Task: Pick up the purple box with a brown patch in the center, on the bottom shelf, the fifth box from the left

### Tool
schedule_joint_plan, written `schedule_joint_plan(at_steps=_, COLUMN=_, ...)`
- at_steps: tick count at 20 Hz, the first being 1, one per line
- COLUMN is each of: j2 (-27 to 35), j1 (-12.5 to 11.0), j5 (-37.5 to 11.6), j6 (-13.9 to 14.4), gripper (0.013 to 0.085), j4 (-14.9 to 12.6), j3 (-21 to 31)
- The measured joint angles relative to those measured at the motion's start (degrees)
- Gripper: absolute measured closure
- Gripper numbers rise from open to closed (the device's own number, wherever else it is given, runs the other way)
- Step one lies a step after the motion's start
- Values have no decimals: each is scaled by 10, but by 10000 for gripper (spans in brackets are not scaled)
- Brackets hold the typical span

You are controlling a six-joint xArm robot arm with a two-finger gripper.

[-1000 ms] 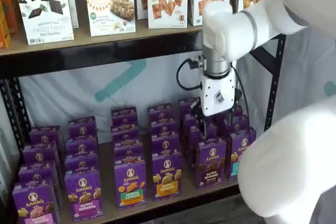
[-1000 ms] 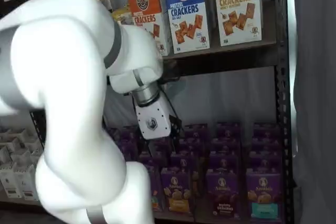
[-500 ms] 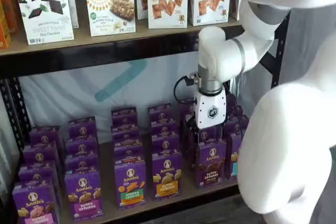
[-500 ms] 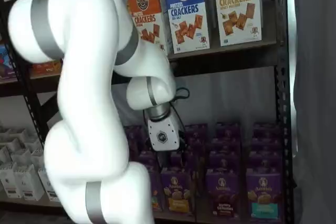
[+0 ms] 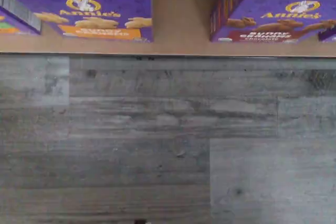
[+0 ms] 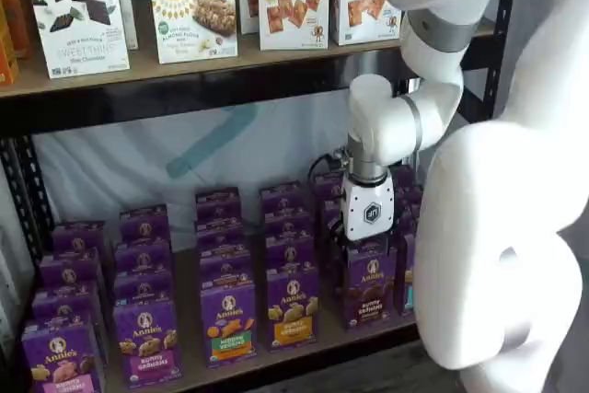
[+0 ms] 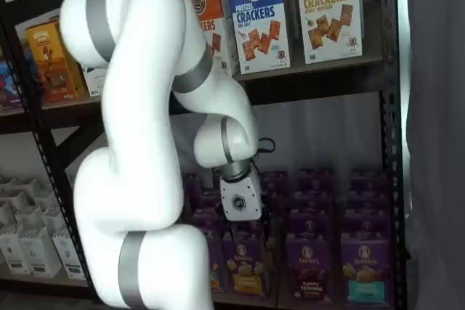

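1. Over the bottom shelf (image 6: 304, 349), my end effector (image 6: 366, 242) has come lower than a second ago: in a shelf view its white body was up against the backdrop with dark fingers showing beneath, and now it sits low among the purple cartons, just above and behind the front one with the brown patch.

2. Both shelf views show the arm folded further down and in toward the shelf; the end effector (image 7: 243, 217) hangs right over the rows of purple cartons.

3. The purple box (image 6: 371, 286) stands upright at the front edge of the shelf, brown crackers mid-front, between an orange-banded carton (image 6: 293, 307) and a teal-patched one to its other side. It looks untouched.

4. Wrist view: shelf edge and grey plank floor (image 5: 168, 140), with the purple box (image 5: 273, 19) and the orange-banded carton (image 5: 86, 17) on either side of a bare strip of board.

5. My read: approach nearly done, above the gap between the target's column and the orange-banded one; the final drop and closing are not yet made.

6. Fingers: partly visible below the white body among the cartons in the shelf views, absent from the wrist view. I cannot tell how far apart they are, and I see nothing held.
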Motion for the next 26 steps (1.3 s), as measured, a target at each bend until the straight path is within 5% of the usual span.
schedule_joint_plan(at_steps=12, j2=155, j1=-27, j5=-36, j6=-25, gripper=130, j4=-2, j3=-116)
schedule_joint_plan(at_steps=26, j2=290, j1=-83, j5=-46, j6=-85, gripper=130, j4=4, j3=-251)
